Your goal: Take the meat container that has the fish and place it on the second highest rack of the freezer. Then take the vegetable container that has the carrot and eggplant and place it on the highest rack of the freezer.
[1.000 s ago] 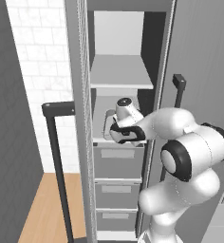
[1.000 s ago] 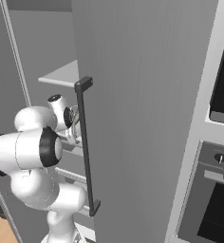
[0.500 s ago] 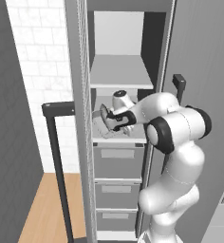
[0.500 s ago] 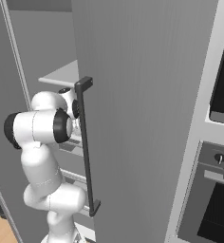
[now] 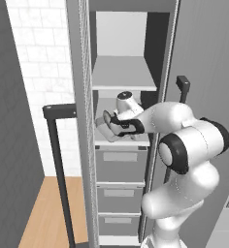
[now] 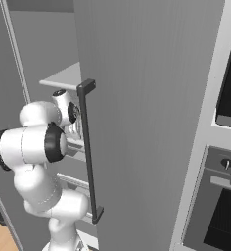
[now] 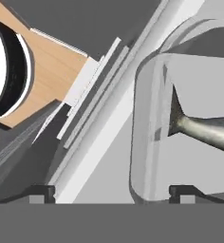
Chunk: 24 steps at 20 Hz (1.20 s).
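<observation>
The tool point(image 5: 106, 127) is inside the open freezer at the level of the second highest rack point(image 5: 128, 141). In the hand view its two dark tips point(image 7: 182, 191) stand well apart, one on each side of the near wall of the meat container point(image 7: 149, 137), so the jaws look spread around the rim rather than pressed on it; whether they are touching the wall cannot be told. The container is pale and translucent, and the fish point(image 7: 204, 129) lies inside it, tail toward the tool. In the left base view the container point(image 5: 105, 131) sits at the left front of that rack, just under the highest rack point(image 5: 121, 72).

As a judgement, the first half of the task is at or near its end: the fish container is on the right rack, with only withdrawal left. The vegetable container with carrot and eggplant is yet to be fetched.

No brand, label or writing can be read anywhere.
</observation>
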{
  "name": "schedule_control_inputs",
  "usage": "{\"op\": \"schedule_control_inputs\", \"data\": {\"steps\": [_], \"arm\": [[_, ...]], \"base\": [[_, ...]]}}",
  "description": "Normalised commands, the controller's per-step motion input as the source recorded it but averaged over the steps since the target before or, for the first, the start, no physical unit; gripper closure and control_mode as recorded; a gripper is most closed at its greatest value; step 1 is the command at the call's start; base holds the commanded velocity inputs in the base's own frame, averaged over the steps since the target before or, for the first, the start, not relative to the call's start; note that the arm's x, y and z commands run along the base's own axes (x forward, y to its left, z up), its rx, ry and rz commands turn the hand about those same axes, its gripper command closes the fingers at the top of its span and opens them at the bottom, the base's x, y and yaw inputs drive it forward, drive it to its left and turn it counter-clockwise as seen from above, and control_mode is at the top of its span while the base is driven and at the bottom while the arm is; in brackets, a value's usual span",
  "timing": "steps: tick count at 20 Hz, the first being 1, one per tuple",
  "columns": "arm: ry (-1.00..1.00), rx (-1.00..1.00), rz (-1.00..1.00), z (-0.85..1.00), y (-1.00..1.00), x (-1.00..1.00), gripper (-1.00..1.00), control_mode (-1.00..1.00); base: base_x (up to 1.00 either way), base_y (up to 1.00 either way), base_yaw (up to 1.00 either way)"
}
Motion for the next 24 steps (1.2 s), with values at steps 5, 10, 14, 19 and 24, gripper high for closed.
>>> {"op": "schedule_control_inputs", "data": {"steps": [5, 10, 14, 19, 24], "arm": [[-0.08, 0.0, 0.17, 0.76, 0.0, -1.0, -1.0, -1.0], [0.01, 0.0, -0.02, 0.7, 0.0, -0.9, -1.0, -1.0], [0.04, 0.0, -0.16, 0.44, 0.0, -0.7, -1.0, -1.0], [0.05, 0.0, -0.08, 0.4, 0.03, -0.77, -1.0, -1.0], [0.19, 0.03, -0.07, 0.5, 0.0, -0.62, -1.0, -1.0]], "base": [[0.0, 0.0, 0.0], [0.0, 0.0, 0.0], [0.0, 0.0, 0.0], [0.0, 0.0, 0.0], [0.0, 0.0, 0.0]]}}
